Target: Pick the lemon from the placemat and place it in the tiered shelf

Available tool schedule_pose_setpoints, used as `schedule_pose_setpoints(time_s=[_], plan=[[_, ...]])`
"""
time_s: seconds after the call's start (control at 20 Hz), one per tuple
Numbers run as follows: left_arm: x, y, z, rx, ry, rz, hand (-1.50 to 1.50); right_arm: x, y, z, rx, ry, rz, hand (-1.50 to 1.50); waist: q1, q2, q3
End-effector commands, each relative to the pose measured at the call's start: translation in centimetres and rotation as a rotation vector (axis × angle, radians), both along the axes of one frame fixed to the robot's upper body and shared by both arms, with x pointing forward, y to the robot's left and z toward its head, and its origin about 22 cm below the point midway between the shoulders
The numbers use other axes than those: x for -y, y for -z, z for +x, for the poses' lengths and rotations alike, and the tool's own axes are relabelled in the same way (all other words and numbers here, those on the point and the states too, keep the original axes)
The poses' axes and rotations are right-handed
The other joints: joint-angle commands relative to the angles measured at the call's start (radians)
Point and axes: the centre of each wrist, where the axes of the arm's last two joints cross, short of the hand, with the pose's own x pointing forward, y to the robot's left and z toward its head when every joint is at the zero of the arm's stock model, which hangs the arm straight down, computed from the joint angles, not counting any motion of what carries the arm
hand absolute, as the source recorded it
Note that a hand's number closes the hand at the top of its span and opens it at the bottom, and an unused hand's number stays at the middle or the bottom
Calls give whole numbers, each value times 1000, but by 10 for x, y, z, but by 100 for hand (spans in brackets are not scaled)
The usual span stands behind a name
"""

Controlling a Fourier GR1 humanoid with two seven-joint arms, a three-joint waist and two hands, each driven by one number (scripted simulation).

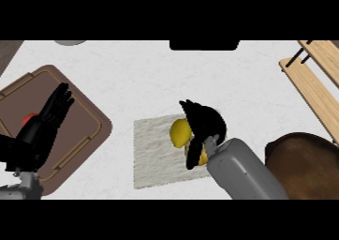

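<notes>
A yellow lemon [179,131] lies on the pale grey placemat [155,157] in the middle of the counter. My right hand [203,124] covers the lemon's right side, its fingers curled over the top of the fruit and its thumb reaching down beside it. The wooden tiered shelf [317,79] stands at the far right edge, well apart from the hand. At the left my left hand [51,112] rests open with fingers pointing up, above a brown tray.
A brown tray [86,136] with a small red object [28,118] lies at the left under the left hand. A dark brown rounded object [307,164] sits at the lower right, below the shelf. A black shape [203,45] shows at the counter's back edge.
</notes>
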Motion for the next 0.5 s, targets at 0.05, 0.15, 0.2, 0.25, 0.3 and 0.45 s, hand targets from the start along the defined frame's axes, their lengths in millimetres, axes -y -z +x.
schedule_pose_setpoints(time_s=[0.05, 0.15, 0.2, 0.25, 0.3, 0.45], plan=[[8, -7, 12, 4, 1, 29, 0, 8, -1, 6, -31, -12, 1, -150, -2, 0, 0], [17, 3, 11, -23, 9, 10, 0, 1, 7, 6, -37, -11, -1, -150, -1, 0, 0], [-5, 0, -1, 5, 6, 5, 0, -3, 31, -2, -41, -4, -18, -150, 4, 0, 0], [1, -2, 6, -9, 5, 0, 0, 7, 27, -3, -55, -15, -16, -150, 0, 0, 0], [5, 20, -12, -18, -4, 3, 0, -12, 12, -6, -38, -18, -27, -150, 3, 0, 0], [-15, 8, -6, -5, 2, 31, 0, 12, 41, 12, -75, -7, -1, -150, 3, 1, 0]])
